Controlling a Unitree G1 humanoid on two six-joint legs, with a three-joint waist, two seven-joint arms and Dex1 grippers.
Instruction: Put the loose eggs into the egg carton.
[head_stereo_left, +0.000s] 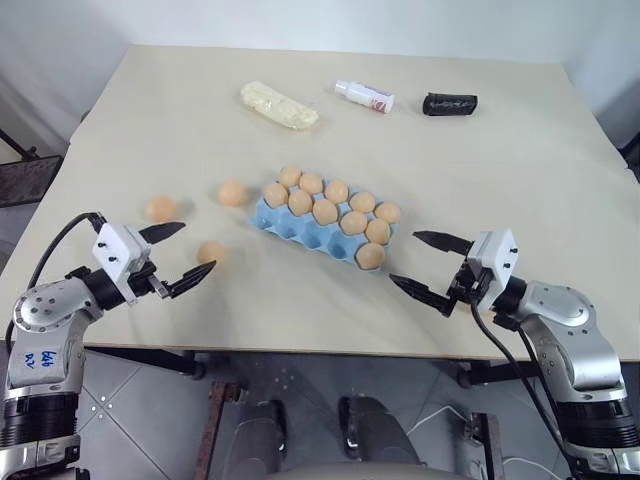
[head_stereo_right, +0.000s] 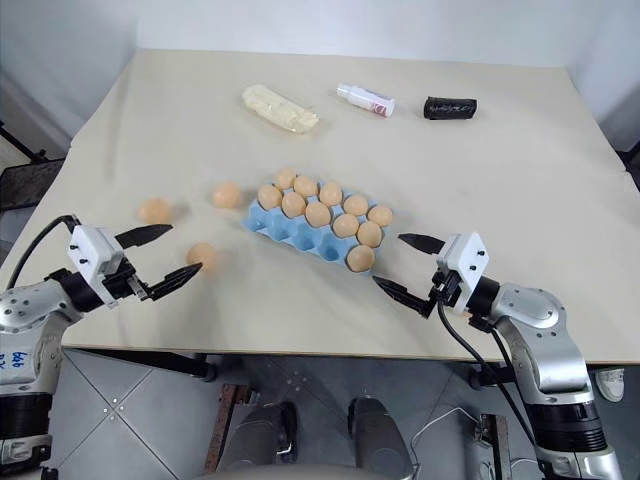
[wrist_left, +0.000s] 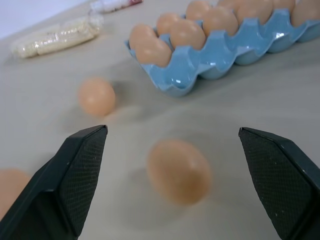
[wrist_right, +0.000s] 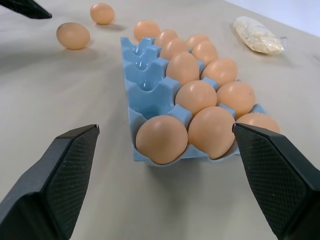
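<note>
I am holding my left gripper (head_stereo_left: 178, 257) level over the near left part of the pale beige table (head_stereo_left: 520, 150), its two black fingers spread wide and empty, and the nearest of the small, smooth, pale orange-tan loose eggs (wrist_left: 178, 170) is lying on its side just ahead, between my fingertips but not yet touched. Two more loose eggs are resting farther off: one (head_stereo_left: 159, 208) out toward the left edge, one (head_stereo_left: 232, 192) just beside the end of the light blue moulded egg carton (head_stereo_left: 285, 222). The carton is sitting mid-table with eleven eggs seated and four cups bare along its near row at the left end — all the room I need. My right gripper (head_stereo_left: 430, 266) is waiting near the carton's right end, also wide and holding nothing. To do this pick well, I am judging that I should ease forward until the egg sits centred between the pads, then close gently across its narrow girth — a smooth egg will likely roll or squirt out if one finger touches first. I should lift clear before carrying it, come over the nearest bare cup, and lower it in before letting go.
</note>
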